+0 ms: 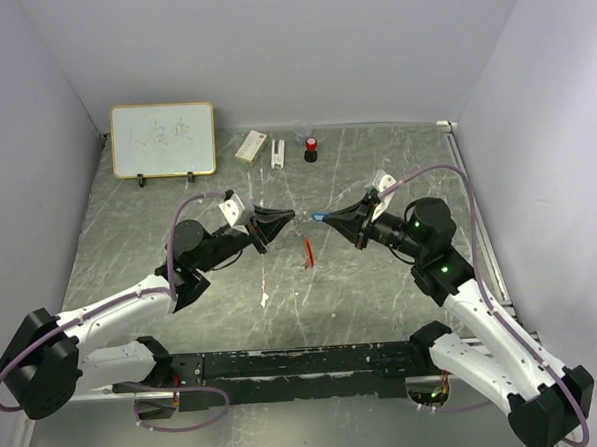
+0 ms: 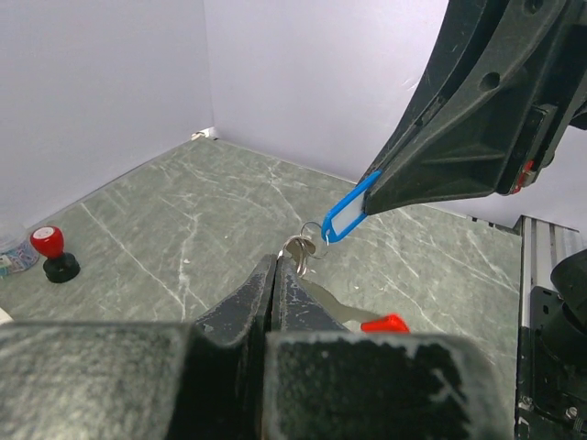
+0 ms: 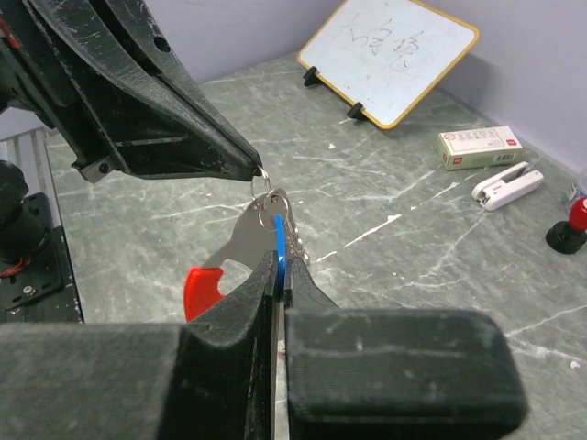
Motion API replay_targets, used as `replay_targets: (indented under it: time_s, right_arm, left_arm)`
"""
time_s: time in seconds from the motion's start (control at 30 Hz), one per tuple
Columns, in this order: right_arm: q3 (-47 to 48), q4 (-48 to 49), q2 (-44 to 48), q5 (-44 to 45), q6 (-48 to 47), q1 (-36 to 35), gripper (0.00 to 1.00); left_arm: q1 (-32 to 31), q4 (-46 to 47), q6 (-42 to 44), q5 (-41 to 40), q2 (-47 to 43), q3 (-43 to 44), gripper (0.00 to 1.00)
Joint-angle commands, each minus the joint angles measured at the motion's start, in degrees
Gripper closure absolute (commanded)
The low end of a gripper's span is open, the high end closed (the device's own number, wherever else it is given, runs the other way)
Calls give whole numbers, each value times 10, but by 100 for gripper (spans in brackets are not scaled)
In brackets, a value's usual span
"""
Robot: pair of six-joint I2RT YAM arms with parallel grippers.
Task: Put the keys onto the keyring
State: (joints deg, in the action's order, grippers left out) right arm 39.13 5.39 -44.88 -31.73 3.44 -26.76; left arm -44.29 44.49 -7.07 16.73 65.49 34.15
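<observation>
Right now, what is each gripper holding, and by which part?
Left gripper pinches the keyring at its thin metal ring; right gripper clamps the blue plastic key tag.

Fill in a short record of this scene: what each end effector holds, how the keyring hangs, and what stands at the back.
Left end effector: shut on the keyring, at its metal ring
Right end effector: shut on the blue key tag
Keyring: held up between the two arms, grey strip and red end hanging down
At the back: whiteboard, box, white stapler, red-handled stamp
</observation>
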Motion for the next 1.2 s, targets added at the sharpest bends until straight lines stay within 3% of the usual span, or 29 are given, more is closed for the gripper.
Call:
replay_targets:
  time_s: [0.0, 0.57, 0.93, 1.17]
  right_arm:
    - [-6, 18, -16, 15, 8, 7, 100]
    - [5, 106, -94, -40, 59, 6, 100]
    - [18, 97, -80, -35, 48, 6, 100]
    - [32, 81, -72, -28, 41, 5, 100]
  left_arm:
    - [20, 82, -15, -46, -17, -14, 93]
    - [22, 168, -42, -42, -1, -26, 93]
    - [23, 111, -28, -33, -2, -8, 93]
    - [23, 71, -25, 15, 1, -6, 78]
